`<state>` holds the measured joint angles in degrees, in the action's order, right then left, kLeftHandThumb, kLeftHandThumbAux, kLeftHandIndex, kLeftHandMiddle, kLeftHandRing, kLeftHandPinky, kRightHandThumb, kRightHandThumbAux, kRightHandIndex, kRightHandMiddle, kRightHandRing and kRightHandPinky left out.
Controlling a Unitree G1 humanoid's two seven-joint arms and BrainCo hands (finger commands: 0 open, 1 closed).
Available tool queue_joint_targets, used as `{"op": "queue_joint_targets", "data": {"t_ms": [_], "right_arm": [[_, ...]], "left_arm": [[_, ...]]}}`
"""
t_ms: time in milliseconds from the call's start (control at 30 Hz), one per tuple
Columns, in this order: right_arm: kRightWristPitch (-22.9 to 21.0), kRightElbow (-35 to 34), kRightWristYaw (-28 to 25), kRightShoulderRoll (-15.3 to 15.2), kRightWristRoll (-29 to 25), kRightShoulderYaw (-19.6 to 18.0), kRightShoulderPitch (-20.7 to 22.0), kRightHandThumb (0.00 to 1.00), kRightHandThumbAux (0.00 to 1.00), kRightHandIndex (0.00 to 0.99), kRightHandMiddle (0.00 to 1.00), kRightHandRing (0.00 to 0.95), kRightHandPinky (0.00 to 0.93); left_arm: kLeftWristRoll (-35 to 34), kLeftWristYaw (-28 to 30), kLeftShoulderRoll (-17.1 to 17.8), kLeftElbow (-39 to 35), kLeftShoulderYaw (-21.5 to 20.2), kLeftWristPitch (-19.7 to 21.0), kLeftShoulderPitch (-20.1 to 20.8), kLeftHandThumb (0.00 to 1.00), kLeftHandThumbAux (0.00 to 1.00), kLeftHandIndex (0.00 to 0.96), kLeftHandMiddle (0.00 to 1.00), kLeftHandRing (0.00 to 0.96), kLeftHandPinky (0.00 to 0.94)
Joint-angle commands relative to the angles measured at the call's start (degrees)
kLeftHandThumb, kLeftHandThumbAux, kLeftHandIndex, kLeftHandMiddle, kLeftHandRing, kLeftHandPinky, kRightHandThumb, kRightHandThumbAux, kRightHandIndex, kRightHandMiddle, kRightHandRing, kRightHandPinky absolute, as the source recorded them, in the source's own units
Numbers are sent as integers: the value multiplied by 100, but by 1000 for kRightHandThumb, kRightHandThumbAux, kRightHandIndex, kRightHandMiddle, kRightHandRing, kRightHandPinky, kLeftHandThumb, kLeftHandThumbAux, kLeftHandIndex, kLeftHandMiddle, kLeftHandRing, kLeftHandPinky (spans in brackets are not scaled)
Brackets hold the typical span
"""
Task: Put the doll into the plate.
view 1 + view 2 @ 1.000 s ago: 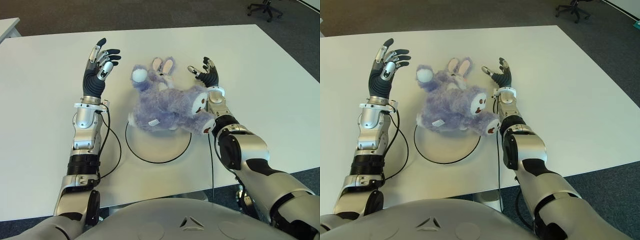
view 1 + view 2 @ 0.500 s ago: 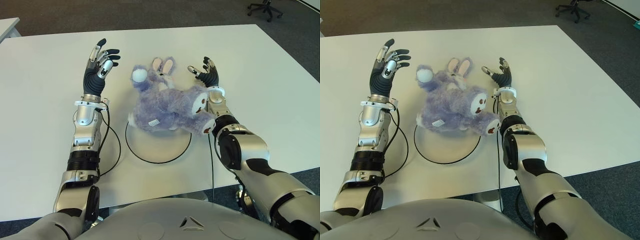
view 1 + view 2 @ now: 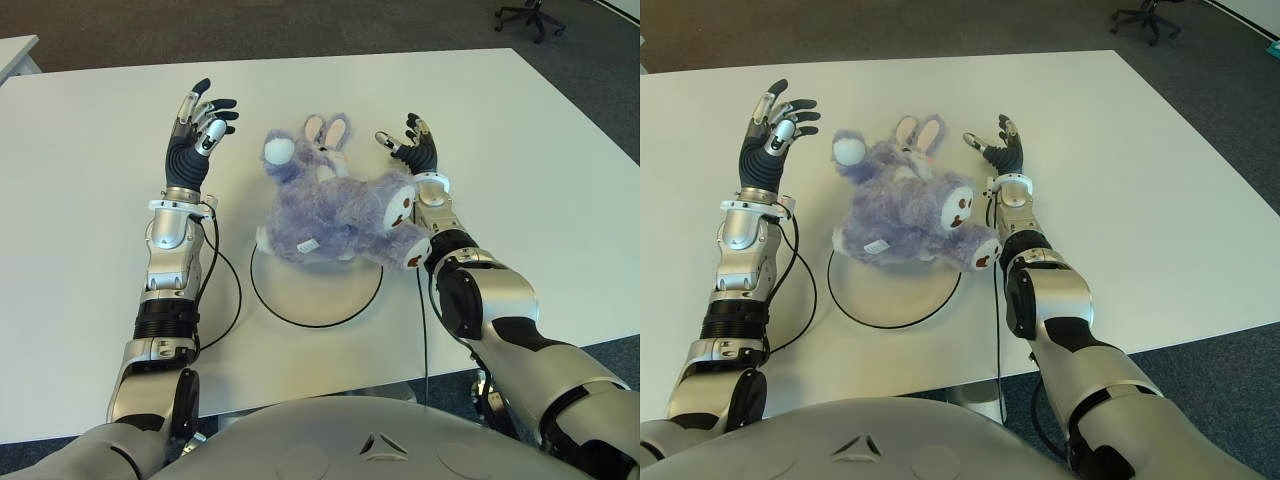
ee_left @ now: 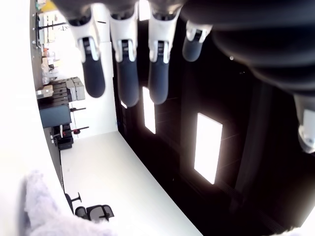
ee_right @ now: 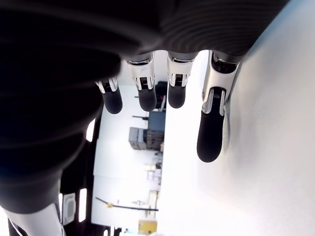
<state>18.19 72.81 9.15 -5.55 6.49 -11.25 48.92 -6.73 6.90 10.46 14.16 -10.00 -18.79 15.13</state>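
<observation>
Where the doll (image 3: 335,210) lies, the plate (image 3: 318,292) is half-hidden

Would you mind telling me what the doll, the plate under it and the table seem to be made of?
The doll looks like soft plush: shaggy lilac pile, white tail, sewn-in tag. The plate seems a thin, flat white disc with a dark rim line, matte; plastic or ceramic, I cannot tell. The table looks like smooth white laminate with a faint sheen. Each robot hand, left and right, is open beside the doll.

Silver jointed arms, black-palmed left hand (image 3: 198,125), right hand (image 3: 412,146), black cables
</observation>
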Motion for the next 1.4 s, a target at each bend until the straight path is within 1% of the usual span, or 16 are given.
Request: {"op": "queue_joint_targets", "data": {"t_ms": [33, 367, 533, 833, 1400], "right_arm": [[-489, 443, -39, 140, -72, -28, -622, 82, 745, 78, 58, 42, 58], [-488, 442, -35, 138, -82, -39, -630, 84, 743, 79, 55, 39, 57], [-484, 442, -43, 138, -90, -49, -631, 84, 744, 78, 50, 34, 40], [-484, 440, -66, 136, -116, -89, -628, 85, 746, 77, 54, 36, 46], [-492, 443, -63, 127, -92, -87, -617, 91, 739, 75, 50, 32, 46]], "left_arm": [[5, -30, 15, 122, -20, 143, 60, 0, 406, 85, 275, 288, 288], [-2, -52, 0, 210, -61, 156, 95, 0, 425, 93, 271, 292, 291], [-36, -42, -7, 257, -81, 165, 114, 0, 434, 97, 271, 291, 289], [-53, -62, -23, 312, -112, 214, 159, 0, 449, 97, 271, 287, 280], [-35, -163, -20, 671, -171, 210, 338, 8, 469, 113, 267, 277, 260]]}}
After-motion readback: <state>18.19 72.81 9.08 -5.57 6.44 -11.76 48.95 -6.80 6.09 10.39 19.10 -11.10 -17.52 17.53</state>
